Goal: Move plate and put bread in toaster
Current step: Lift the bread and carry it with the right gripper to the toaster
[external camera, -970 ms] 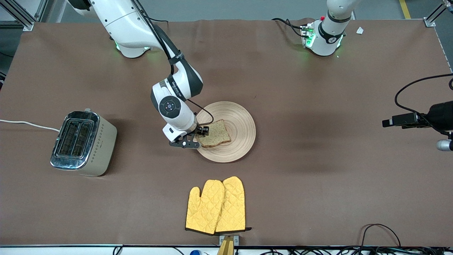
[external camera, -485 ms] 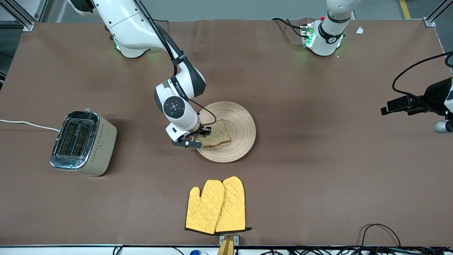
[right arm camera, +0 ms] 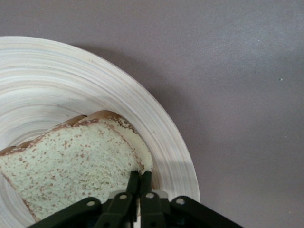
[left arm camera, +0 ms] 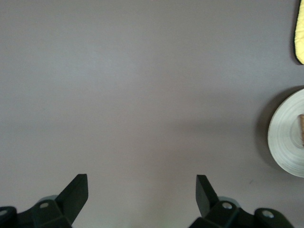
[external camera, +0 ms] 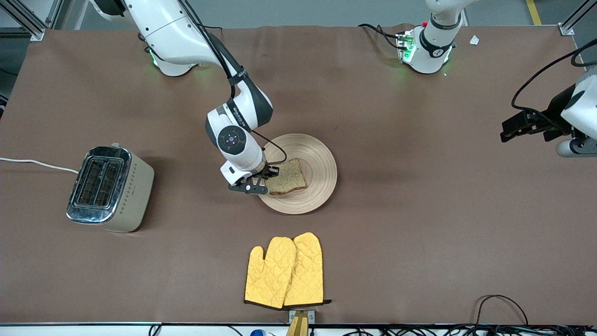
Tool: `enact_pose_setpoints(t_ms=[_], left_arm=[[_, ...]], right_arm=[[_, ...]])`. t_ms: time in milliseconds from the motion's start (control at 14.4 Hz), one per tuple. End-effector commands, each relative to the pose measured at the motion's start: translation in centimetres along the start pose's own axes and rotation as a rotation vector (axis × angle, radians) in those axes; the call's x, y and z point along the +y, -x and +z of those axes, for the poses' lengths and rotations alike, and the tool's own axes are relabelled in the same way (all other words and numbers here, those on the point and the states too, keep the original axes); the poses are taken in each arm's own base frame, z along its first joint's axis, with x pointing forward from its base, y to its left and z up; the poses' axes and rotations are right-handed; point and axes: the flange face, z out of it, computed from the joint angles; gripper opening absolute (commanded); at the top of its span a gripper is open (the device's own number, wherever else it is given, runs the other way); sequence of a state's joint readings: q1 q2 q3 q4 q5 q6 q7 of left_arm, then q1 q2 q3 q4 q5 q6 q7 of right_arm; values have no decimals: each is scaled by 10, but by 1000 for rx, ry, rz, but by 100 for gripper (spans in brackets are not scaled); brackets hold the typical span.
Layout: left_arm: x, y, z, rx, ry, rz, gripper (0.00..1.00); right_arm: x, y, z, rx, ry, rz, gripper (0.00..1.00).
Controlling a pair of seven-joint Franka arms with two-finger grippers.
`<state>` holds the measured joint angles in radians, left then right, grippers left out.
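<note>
White, rounded arm (external camera: 235,140) segments with dark grey joints, black cables, green-lit bases, and black pincer (right arm camera: 138,187) fingers.

Brown table (external camera: 419,224) carries toaster (external camera: 110,188), plate (external camera: 319,175), yellow oven mitts (external camera: 284,271)

Plate (external camera: 317,158): matt ringed wood; bread (external camera: 290,177): speckled, porous; toaster (external camera: 133,186): glossy chrome top, cream body; oven mitts (external camera: 284,273): quilted yellow cloth; table (external camera: 419,224): matt brown covering.
</note>
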<state>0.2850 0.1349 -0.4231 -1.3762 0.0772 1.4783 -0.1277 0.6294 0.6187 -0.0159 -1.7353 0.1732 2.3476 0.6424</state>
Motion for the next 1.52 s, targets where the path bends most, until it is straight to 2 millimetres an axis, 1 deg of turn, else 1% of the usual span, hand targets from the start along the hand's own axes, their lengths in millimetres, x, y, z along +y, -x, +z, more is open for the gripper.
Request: enact_pose_setpoints(t_ms=[0, 69, 139, 208, 277, 346, 416, 485, 554, 623, 762, 831, 901, 970, 1039, 1178, 1247, 1316, 1455], left_arm=[[-11, 19, -16, -2, -51, 21, 100], [-11, 24, -17, -22, -51, 41, 100], [-12, 29, -20, -30, -50, 55, 100], [-6, 36, -21, -32, -54, 73, 100], [-1, 44, -21, -33, -57, 71, 100], [4, 51, -20, -34, -59, 73, 100], [6, 56, -21, -27, -54, 74, 100], [8, 60, -19, -29, -29, 75, 100], [9, 63, -18, -31, -5, 75, 100], [8, 65, -19, -32, -1, 71, 100], [5, 65, -17, -33, 0, 63, 100], [3, 62, -15, -29, 6, 61, 100], [4, 60, -15, -22, 8, 61, 100], [6, 60, -15, -19, 8, 66, 100], [11, 61, -16, -15, 6, 74, 100], [15, 63, -16, -14, 5, 82, 100], [21, 64, -17, -12, 4, 94, 100], [22, 65, -18, -10, 3, 96, 100], [27, 65, -19, -4, 5, 99, 100]], right_arm=[[-5, -11, -18, 32, -1, 14, 0], [-5, -15, -30, 11, 16, 14, 0], [-9, -19, -52, -16, 32, 14, 0], [-8, -26, -78, -39, 61, 18, 0], [-6, -33, -100, -44, 92, 16, 0], [-8, -34, -121, -51, 121, 5, 0], [-2, -35, -138, -48, 159, -3, 0], [12, -44, -156, -20, 176, 2, 0], [30, -55, -172, -8, 172, -16, 0], [48, -63, -189, -11, 166, -70, 0], [102, -85, -222, -33, 166, -158, 0], [130, -93, -240, -41, 170, -194, 0], [152, -95, -254, -56, 190, -231, 0], [172, -98, -266, -62, 214, -238, 0], [185, -96, -279, -66, 249, -241, 0], [195, -90, -293, -55, 371, -243, 0], [199, -89, -296, -51, 443, -241, 0], [206, -90, -298, -45, 496, -207, 0], [220, -95, -299, -28, 542, -136, 0]])
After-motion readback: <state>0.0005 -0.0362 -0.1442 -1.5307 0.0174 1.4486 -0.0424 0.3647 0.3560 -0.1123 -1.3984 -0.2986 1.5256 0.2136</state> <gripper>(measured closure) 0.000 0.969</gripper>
